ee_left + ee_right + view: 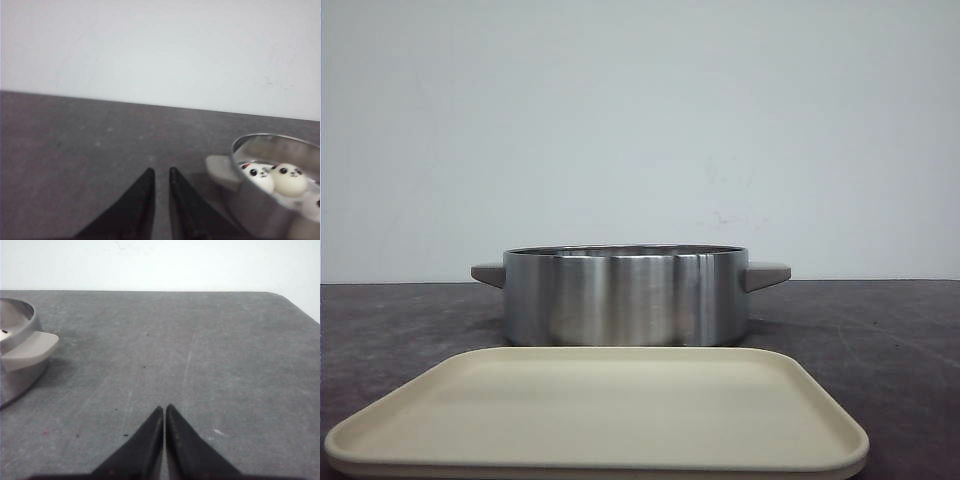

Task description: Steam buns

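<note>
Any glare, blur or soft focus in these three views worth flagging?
Front view: bright vertical glare streaks on the steel pot; the cream tray is evenly lit. Left wrist view: soft overall, the buns slightly blurred. Right wrist view: sharper, the pot handle casting a faint shadow.

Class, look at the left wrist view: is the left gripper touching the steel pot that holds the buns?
Apart. The left wrist view shows the left gripper over bare table, with grey tabletop visible between its fingertips and the pot.
</note>
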`<state>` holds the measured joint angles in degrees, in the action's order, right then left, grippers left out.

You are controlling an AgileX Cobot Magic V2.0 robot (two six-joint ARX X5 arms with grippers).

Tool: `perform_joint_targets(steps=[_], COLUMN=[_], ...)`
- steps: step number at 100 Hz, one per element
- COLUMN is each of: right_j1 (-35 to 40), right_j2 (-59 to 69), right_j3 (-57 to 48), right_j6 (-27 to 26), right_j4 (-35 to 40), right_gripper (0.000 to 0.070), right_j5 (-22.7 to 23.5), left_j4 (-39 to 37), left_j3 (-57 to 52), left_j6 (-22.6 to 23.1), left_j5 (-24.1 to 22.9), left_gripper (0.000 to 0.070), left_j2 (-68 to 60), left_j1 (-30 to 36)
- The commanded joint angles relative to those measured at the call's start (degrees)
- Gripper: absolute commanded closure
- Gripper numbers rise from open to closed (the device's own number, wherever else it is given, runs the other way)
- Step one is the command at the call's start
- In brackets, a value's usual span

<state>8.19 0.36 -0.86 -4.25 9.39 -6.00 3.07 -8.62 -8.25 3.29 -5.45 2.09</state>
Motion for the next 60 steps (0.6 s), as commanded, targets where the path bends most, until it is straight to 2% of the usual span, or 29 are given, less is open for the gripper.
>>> perform_joint_targets(steps=[1,31,60], right_j1=[0.0,0.0,0.0], right_j2=[-0.2,-0.2,-0.2], right_j3=[0.2,0.2,0.2], right_j6=[0.6,0.6,0.6], right_j4=[-0.3,-0.3,-0.3], right_gripper=[0.0693,0.0694,0.0693], right_j5=[0.0,0.0,0.0], left_j4=[-1.4,-2.5,4.5], left_j3=[1.4,7.8,7.8], left_j6=[-0.6,-0.8,1.6], left_j5=[0.8,0.7,-1.1], left_gripper=[0.0683,0.0683,0.0683], left_j2=[1.7,5.3,5.3], left_j1=[-1.2,-5.3,-5.5])
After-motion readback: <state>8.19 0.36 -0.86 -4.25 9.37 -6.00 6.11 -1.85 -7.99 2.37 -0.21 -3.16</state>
